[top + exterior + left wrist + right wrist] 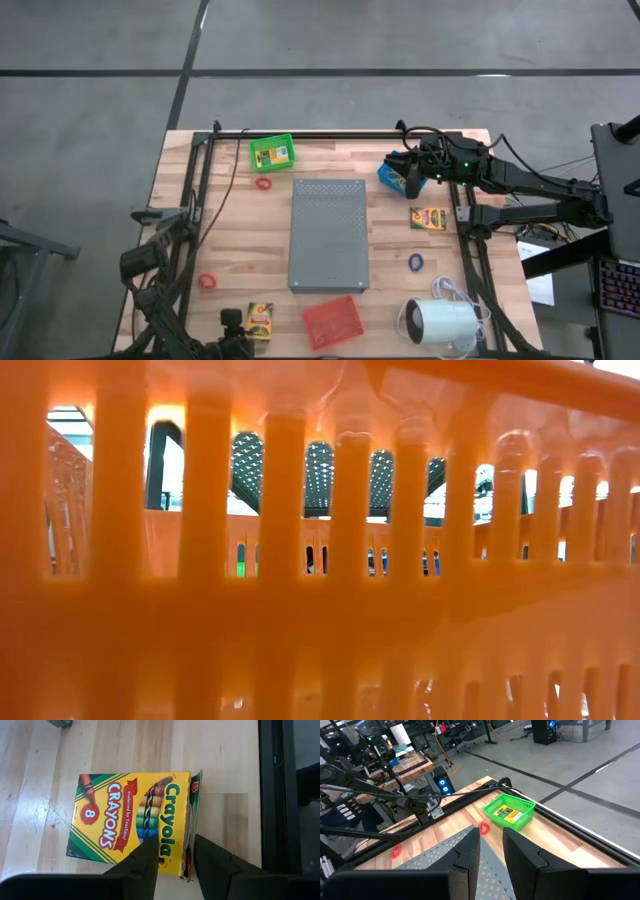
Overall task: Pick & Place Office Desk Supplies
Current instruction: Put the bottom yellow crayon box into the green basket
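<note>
Wood table (200,230), seen from above. Grey slab (329,235) in the centre of the frame, flat on it. White cylinder (440,322) at lower right, on its side.

Three baskets:
- red basket (345,310) at lower centre, just below the slab; its lattice fills the whole low view
- green basket (255,150) at upper left of centre
- blue basket (386,177) at upper right, partly under the right gripper

Left gripper (232,322) at the bottom edge, left of centre. Lower-left box (260,320), yellow crayons, lies flat just to its right. In the left wrist view this box (130,820) fills mid-frame and its flap end sits right at the gripper (175,842). Cannot tell whether the box is grasped or only approached.

Right gripper (410,180) at upper right, over the blue basket. In its wrist view the gripper (491,831) is spread, with the slab and bare wood showing through the gap; it holds nothing.

Other supplies:
- right box (428,218), crayons, flat on the wood right of the slab, below the right gripper and apart from it
- third box (279,155), inside the green basket
- upper red ring (263,184), just below the green basket
- lower red ring (207,282), left of the slab, above the left gripper
- blue ring (416,262), right of the slab's lower corner, above the cylinder
</note>
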{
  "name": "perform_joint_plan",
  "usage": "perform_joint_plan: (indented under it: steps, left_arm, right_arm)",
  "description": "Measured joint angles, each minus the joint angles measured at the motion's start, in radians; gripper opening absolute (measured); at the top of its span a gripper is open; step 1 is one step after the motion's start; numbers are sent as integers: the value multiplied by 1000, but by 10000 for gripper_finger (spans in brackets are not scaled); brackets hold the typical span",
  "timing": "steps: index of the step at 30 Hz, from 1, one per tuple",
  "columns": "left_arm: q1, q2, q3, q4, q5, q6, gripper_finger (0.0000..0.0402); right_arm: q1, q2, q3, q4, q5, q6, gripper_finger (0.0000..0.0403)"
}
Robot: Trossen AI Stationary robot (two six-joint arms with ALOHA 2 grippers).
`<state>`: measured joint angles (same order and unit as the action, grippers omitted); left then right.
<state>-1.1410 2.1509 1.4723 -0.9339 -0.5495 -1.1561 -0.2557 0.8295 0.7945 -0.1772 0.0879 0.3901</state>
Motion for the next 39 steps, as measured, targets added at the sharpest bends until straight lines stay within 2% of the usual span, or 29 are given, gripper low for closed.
perform_joint_plan:
  steps: [14,25,28,34,39]
  left_arm:
    - [0,-1,0,44,0,60,117]
    - [-2,-2,1,82,7,111,116]
    - [-2,-2,1,82,7,113,95]
    - [-2,-3,0,75,3,75,11]
    - [-3,-3,-5,74,0,65,7]
  right_arm:
    - [0,0,0,0,0,0,68]
    - [0,0,0,0,0,0,80]
    - [0,0,0,0,0,0,83]
    - [0,0,0,0,0,0,82]
    - [0,1,0,0,0,0,74]
